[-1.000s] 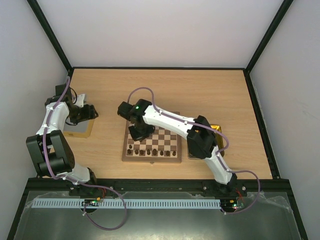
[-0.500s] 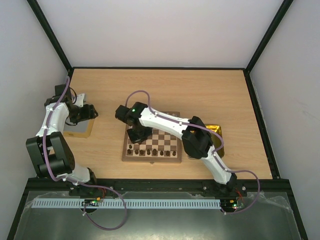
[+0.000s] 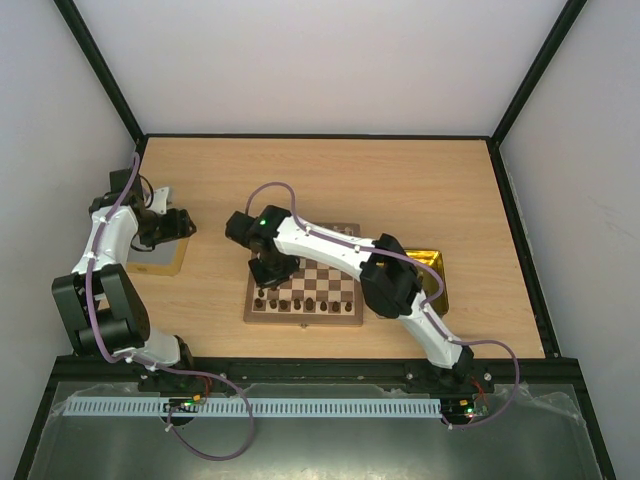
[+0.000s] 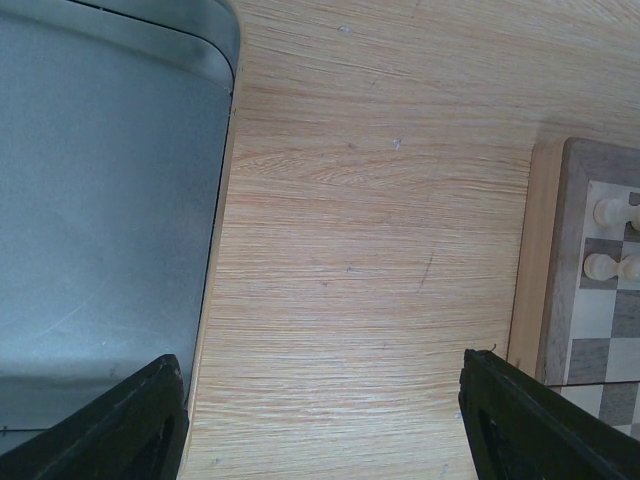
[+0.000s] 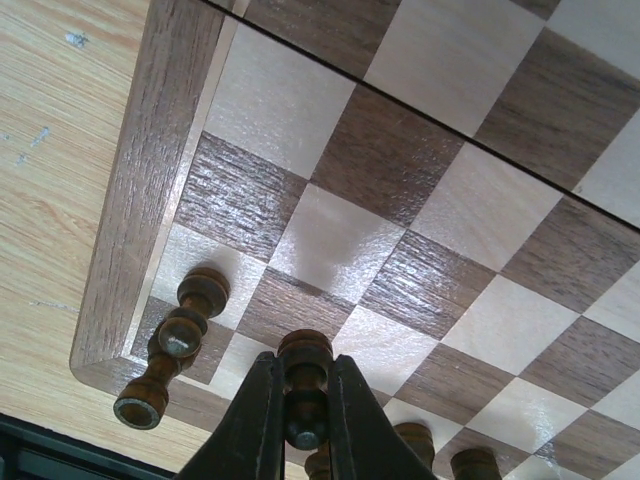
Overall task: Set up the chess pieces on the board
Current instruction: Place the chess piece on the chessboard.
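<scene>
The board (image 3: 335,282) lies mid-table, with a row of dark chess pieces (image 3: 310,303) along its near edge. My right gripper (image 3: 268,270) hangs over the board's near-left part. In the right wrist view it (image 5: 304,364) is almost shut and empty, above a dark brown pawn (image 5: 305,352) standing on the squares. Two dark pieces (image 5: 196,293) stand by the board's corner (image 5: 100,350) beside it. My left gripper (image 3: 176,224) is open over bare table (image 4: 330,420), left of the board's border (image 4: 568,250). Pale pieces (image 4: 603,212) show there.
A grey tray (image 4: 100,200) with a thin gold rim sits under my left arm, at the table's left side (image 3: 160,262). A shiny gold tray (image 3: 438,285) lies right of the board, partly behind the right arm. Black frame rails bound the table.
My right arm has swung left and nearer across the board. The left arm has stayed where it was.
</scene>
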`<state>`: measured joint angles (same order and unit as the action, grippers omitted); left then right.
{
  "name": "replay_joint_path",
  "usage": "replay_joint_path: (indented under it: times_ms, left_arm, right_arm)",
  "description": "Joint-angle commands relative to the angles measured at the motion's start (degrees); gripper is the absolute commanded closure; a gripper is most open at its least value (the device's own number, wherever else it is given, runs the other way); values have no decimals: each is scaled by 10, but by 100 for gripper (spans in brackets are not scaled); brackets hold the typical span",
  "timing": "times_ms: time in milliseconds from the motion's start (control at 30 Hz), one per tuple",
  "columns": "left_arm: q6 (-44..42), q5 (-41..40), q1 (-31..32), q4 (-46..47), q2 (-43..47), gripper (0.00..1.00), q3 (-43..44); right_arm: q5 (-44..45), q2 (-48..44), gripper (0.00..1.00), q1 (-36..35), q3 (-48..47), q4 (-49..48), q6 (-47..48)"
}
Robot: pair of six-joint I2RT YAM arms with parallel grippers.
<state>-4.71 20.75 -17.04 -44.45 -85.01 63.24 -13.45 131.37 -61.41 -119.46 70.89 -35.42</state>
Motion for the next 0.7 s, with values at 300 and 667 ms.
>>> replay_joint_path:
  times_ms: [300, 667]
  left_arm:
    - [4, 6, 1, -3, 15, 25, -7]
    - [4, 6, 1, -2, 14, 25, -8]
  right_arm:
    - [-5, 23, 91, -13, -16, 13, -7]
    - [-4, 27, 86, -13, -15, 13, -7]
